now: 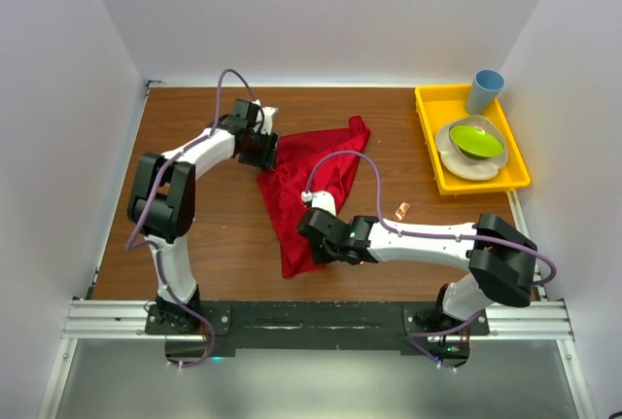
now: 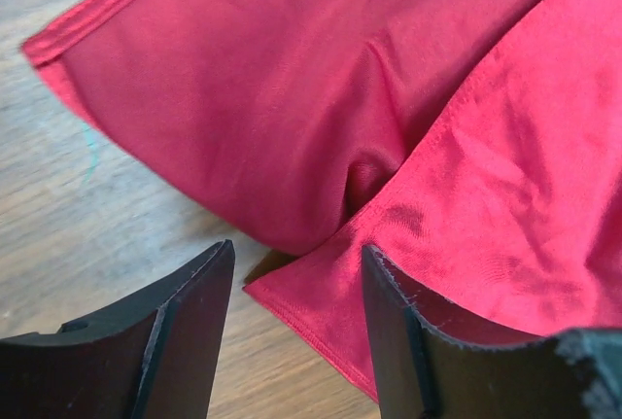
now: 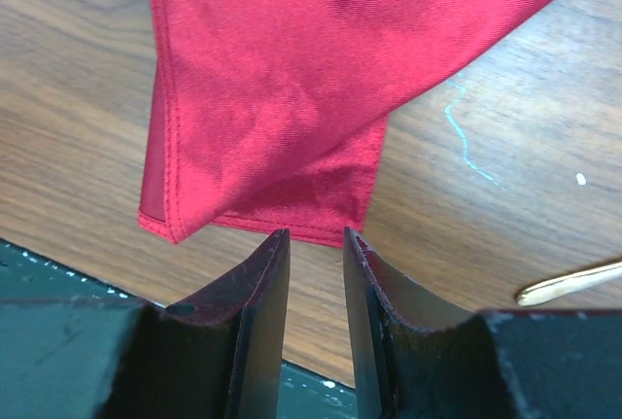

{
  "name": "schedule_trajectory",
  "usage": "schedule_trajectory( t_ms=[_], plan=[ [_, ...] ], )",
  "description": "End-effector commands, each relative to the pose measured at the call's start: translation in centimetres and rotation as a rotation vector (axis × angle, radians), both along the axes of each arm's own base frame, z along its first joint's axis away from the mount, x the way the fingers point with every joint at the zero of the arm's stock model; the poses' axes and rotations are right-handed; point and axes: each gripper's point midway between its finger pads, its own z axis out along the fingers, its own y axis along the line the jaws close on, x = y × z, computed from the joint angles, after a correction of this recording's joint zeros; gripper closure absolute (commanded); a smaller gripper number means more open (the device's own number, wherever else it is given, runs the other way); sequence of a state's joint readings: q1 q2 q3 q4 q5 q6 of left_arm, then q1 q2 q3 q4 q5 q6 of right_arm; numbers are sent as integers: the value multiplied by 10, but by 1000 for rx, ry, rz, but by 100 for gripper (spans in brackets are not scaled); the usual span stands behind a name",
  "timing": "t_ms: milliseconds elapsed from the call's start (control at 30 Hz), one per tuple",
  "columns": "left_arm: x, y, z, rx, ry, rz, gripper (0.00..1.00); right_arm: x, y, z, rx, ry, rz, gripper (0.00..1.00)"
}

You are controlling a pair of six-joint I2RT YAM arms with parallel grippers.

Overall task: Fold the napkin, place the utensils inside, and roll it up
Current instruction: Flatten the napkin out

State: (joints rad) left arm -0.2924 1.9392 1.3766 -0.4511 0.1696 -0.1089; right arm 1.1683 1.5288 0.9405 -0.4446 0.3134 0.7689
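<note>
Seen from above, the red napkin (image 1: pixel 292 200) lies rumpled in the middle of the wooden table (image 1: pixel 219 234). It forms a loose, long shape running from far right toward the near edge, and is not yet a clean fold. The left gripper (image 1: pixel 264 152) sits at the cloth's far left edge and the right gripper (image 1: pixel 316 232) at its near corner. A copper utensil (image 1: pixel 400 210) lies on the wood just right of the cloth, not touching it. A yellow tray (image 1: pixel 425 137) of dishes stands at the far right. In the left wrist view, that gripper's jaws stand wide apart and hold nothing; just ahead of them, one hemmed layer laps over another. In the right wrist view, the jaws are a narrow gap apart and also empty, with the napkin's near corner just beyond the tips and the utensil's handle off to the right. The fold looks unfinished. To do it well, each gripper should probably pinch a single hem rather than a bunched double layer, lift only slightly, and lay the edges together flat. The right arm should keep clear of the utensil.
</note>
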Motion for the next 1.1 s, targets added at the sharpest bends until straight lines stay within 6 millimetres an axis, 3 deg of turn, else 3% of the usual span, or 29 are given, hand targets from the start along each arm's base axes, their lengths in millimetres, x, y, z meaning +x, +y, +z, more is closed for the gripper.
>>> schedule_trajectory(
  t_ms=[0, 233, 333, 500, 667, 767, 900, 1067],
  plan=[
    [3, -10, -2, -9, -21, -77, 40, 0, 8, 5, 49, -1, 16, 66],
    [-25, -14, -15, 19, 42, -70, 41, -2, 9, -2, 49, 14, 12, 55],
    [-37, -12, -20, 14, 85, -51, 49, -3, 10, -6, 47, 23, 13, 52],
    [-42, -5, -1, 12, 58, 31, 60, -5, 6, -13, 33, 32, 7, 48],
    [-60, 0, 19, -19, 51, 84, 63, -5, 0, -16, 6, 24, 17, 30],
    [-76, -2, 23, -68, 54, 97, 60, -4, -6, -18, -36, 19, 32, 31],
    [-92, -2, 5, -97, 84, 111, 66, -4, -20, -24, -100, 10, 32, 34],
    [-85, 5, -2, -61, 48, 115, 58, -6, -19, -12, -26, -5, 29, 37]
  ],
)
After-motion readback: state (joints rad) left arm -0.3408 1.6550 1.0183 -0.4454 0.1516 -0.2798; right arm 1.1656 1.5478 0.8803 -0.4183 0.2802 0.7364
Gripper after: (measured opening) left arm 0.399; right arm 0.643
